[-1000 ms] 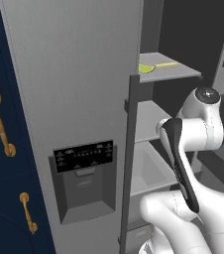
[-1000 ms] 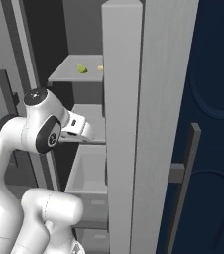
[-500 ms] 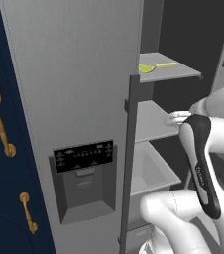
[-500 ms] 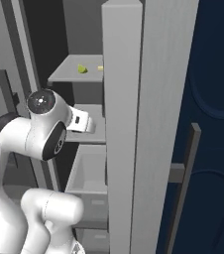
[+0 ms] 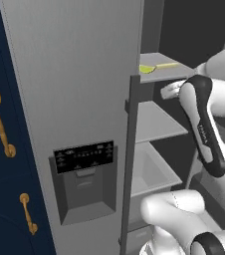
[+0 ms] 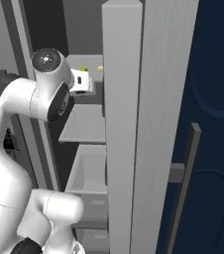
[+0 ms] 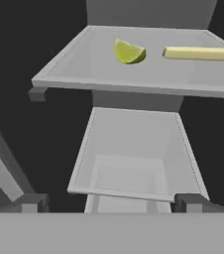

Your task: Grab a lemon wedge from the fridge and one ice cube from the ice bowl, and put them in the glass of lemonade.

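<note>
- Left base view: the fridge [image 5: 69,99] stands with its right door swung away, so the shelves are bare to me. The lemon wedge [image 5: 146,69] lies on the upper shelf [image 5: 171,73], close to the front edge and next to a pale yellow stick [image 5: 167,65]. My arm is bent toward the opening at about shelf height, I judge so as to come at the wedge from the front. The closed left door with its black dispenser panel [image 5: 83,157] stands just beside my reach on that side. Navy cabinets [image 5: 0,164] with brass handles sit further left.
- Right base view: my hand [image 6: 82,82] is just in front of the fridge, level with the upper shelf, and a speck of the wedge shows just past it. The edge of the open door [image 6: 129,124] stands close on the right, so there is little room to swing sideways.
- Hand view: the wedge [image 7: 129,52] rests on its rind near the shelf's middle, the stick [image 7: 199,53] lying apart from it to one side. Below hangs an open drawer bin [image 7: 136,156]. My claw is spread wide and holds nothing; the fingertips [image 7: 189,201] are well short of the wedge. The stick is the one thing I might knock.
</note>
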